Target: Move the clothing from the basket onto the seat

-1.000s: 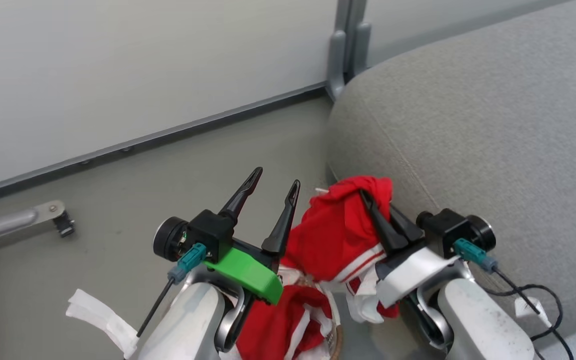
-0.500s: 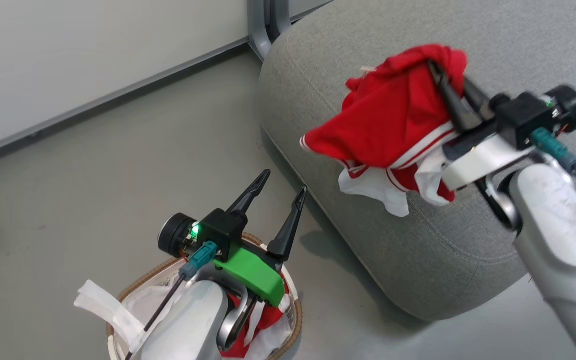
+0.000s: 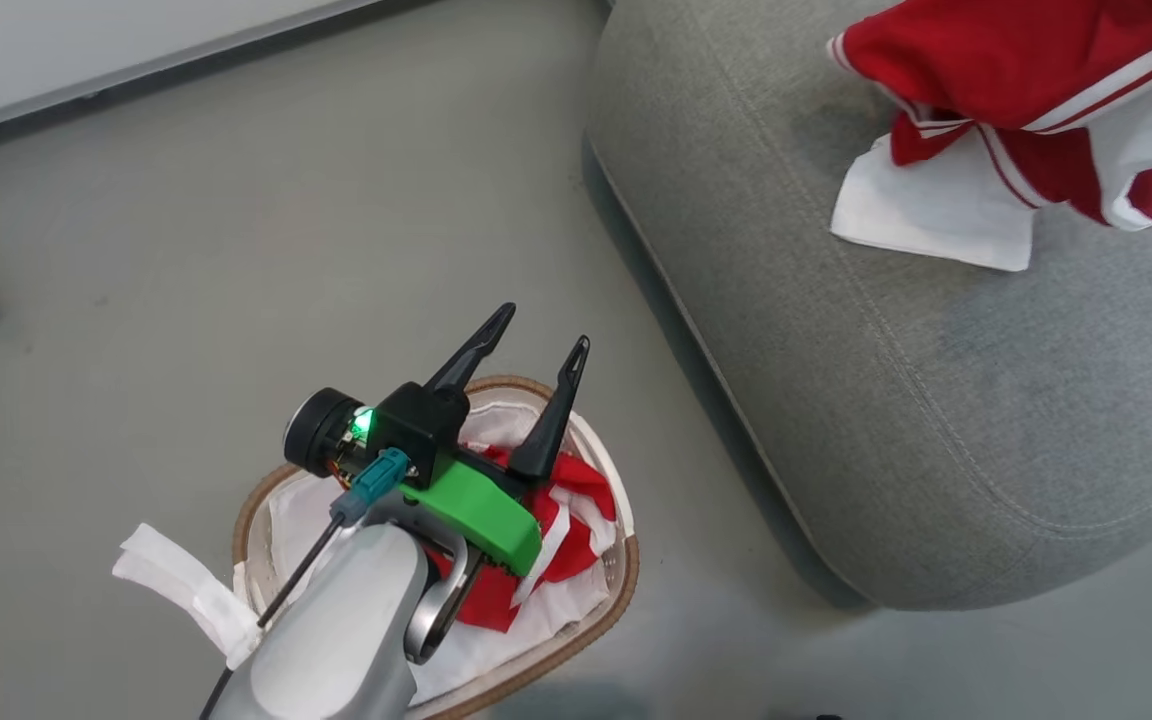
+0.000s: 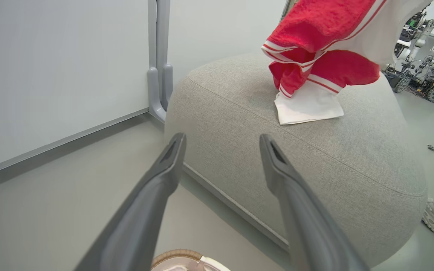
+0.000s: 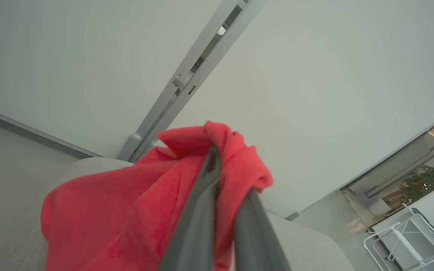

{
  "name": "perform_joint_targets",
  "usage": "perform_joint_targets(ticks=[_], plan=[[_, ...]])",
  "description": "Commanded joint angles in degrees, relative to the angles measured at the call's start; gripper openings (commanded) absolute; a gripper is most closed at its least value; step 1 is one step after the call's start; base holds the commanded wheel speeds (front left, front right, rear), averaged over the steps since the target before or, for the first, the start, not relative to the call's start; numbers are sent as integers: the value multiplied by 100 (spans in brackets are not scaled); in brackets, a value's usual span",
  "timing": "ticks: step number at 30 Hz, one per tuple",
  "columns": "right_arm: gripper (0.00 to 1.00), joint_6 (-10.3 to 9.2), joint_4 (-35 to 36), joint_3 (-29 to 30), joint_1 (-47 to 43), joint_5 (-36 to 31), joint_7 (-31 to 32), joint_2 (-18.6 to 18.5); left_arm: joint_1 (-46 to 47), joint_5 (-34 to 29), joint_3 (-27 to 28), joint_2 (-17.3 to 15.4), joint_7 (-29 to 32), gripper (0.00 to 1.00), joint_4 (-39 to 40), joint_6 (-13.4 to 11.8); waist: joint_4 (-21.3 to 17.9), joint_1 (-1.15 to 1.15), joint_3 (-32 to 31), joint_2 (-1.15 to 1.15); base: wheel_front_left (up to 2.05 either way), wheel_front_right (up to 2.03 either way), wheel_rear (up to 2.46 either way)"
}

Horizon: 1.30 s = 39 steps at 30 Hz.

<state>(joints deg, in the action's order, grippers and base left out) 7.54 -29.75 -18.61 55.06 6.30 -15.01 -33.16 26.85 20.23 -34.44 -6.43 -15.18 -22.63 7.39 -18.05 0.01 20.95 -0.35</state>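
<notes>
Two things for you: right end effector pinches the clothing over the seat, left end effector spread wide above the basket.

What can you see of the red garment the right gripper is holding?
The red garment is soft, knit-looking cloth, bright red with white stripes, trim and a white lower panel. It hangs bunched from the right gripper, which is shut on a fold at its top. It is above the seat, and its white lower end appears to rest on the seat's top.
</notes>
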Motion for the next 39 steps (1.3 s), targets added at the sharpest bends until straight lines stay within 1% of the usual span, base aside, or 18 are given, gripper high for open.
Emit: perform_joint_targets(ticks=[1, 3, 7, 13, 14, 15, 16, 20, 22, 27, 33, 39], plan=[[0, -10, -140, 159, 147, 36, -26, -68, 149, 11, 47, -62, 5, 100, 17, 16, 357, -1, 389, 35, 0, 0, 0], [0, -10, -385, 327, 183, -34, -25, -124, 199, -21, 49, -92, 4, 100, 34, 16, 436, -1, 520, 35, 0, 0, 0], [0, -10, -863, 835, 123, -205, -20, -108, 298, -60, 100, -132, 4, 100, 49, 16, 590, -1, 750, 35, 0, 0, 0], [1, -10, -1353, 1811, -161, -627, -20, 133, 364, -107, 180, -217, 4, 100, 19, 16, 744, -1, 1010, 35, 0, 0, 0], [22, -10, -1415, 2004, -212, -729, -20, 205, 360, -109, 188, -239, 5, 100, 8, 16, 756, -1, 1031, 35, 0, 0, 0], [69, -10, -1497, 2163, -273, -789, -20, 267, 350, -112, 197, -255, 4, 100, -7, 16, 760, -1, 1035, 35, 0, 0, 0], [100, -10, -1562, 2334, -360, -861, -20, 359, 330, -110, 222, -266, 4, 100, -28, 16, 765, -1, 1034, 35, 0, 0, 0], [100, -10, -1640, 2860, -675, -1006, -20, 715, 199, -81, 394, -253, 5, 100, -142, 17, 758, -1, 911, 35, 0, 0, 0], [100, -10, -1550, 2992, -961, -1083, -20, 870, 113, -101, 506, -222, 4, 100, -200, 17, 749, -1, 794, 35, 0, 0, 0], [100, -10, -1336, 3247, -1683, -1026, -20, 1187, -110, -141, 775, -185, 5, 100, -289, 17, 696, -1, 483, 35, 0, 0, 0], [100, -10, -1149, 3299, -2426, -862, -20, 1490, -431, -167, 1131, -112, 5, 100, -358, 17, 671, -1, 89, 35, 0, 0, 0], [100, -10, -461, 2989, -2946, -555, -20, 1868, -786, -350, 1657, -21, 4, 100, -283, 15, 711, -1, -273, 35, 0, 0, 0]])
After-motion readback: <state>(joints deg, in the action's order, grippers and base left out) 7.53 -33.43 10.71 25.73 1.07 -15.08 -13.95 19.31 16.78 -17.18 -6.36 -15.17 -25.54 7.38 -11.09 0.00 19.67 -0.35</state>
